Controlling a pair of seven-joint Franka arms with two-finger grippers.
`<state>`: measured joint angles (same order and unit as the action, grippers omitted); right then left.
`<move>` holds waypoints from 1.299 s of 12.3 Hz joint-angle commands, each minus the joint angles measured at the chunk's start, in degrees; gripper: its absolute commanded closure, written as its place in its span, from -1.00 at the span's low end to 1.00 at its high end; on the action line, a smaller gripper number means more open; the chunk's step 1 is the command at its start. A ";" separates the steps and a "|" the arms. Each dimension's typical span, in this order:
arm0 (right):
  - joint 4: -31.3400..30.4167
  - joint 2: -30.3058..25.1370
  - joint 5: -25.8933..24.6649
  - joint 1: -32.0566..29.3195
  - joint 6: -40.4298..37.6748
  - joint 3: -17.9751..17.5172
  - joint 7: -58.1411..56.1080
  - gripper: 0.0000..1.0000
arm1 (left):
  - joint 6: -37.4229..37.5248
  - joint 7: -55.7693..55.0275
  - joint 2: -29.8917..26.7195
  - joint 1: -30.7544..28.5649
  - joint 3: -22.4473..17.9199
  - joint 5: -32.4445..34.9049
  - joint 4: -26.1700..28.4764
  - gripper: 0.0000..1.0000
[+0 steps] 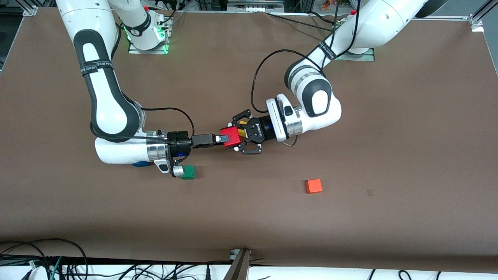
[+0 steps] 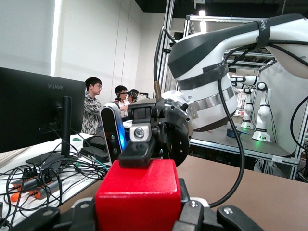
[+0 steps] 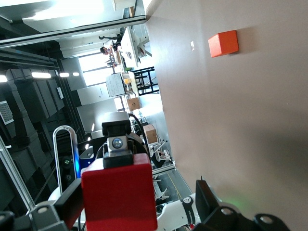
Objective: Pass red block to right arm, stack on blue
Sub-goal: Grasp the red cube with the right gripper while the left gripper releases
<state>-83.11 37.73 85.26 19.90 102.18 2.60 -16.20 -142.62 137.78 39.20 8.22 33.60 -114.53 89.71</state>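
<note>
You see only a sliver of the blue block (image 1: 142, 164); the right arm (image 1: 116, 149) lying over it covers the rest. The red block (image 1: 230, 137) is cut off by the lower edge of the right wrist view, and by that of the left wrist view too.

Front camera sits high, facing my bases, whole brown table (image 1: 249, 217) in frame. Both my wrist cameras look level along the fingers, very close — each shares the small deep-red cube (image 2: 138, 195) (image 3: 119, 195) with front (image 1: 230, 137).
</note>
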 commanded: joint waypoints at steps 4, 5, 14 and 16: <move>0.85 0.15 1.23 0.32 1.18 0.12 -2.08 0.85 | -1.52 1.79 1.76 3.82 -1.17 -5.17 -4.19 1.00; 0.85 0.15 1.23 0.14 0.92 0.21 -1.99 1.00 | -2.40 1.79 1.94 4.00 -1.17 -5.18 -4.71 1.00; 2.87 -0.29 -3.49 -1.08 0.65 1.70 -1.81 1.00 | -2.84 -6.62 -0.60 2.51 -1.25 -5.01 -3.58 -1.00; 4.00 -0.64 -12.61 -1.09 0.65 4.42 -1.73 1.00 | -2.84 -9.81 -1.14 0.67 -1.26 -4.66 -3.31 -1.00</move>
<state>-80.13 37.69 78.32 19.23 103.00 5.68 -17.86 -144.75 130.54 39.77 10.27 32.51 -118.36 85.90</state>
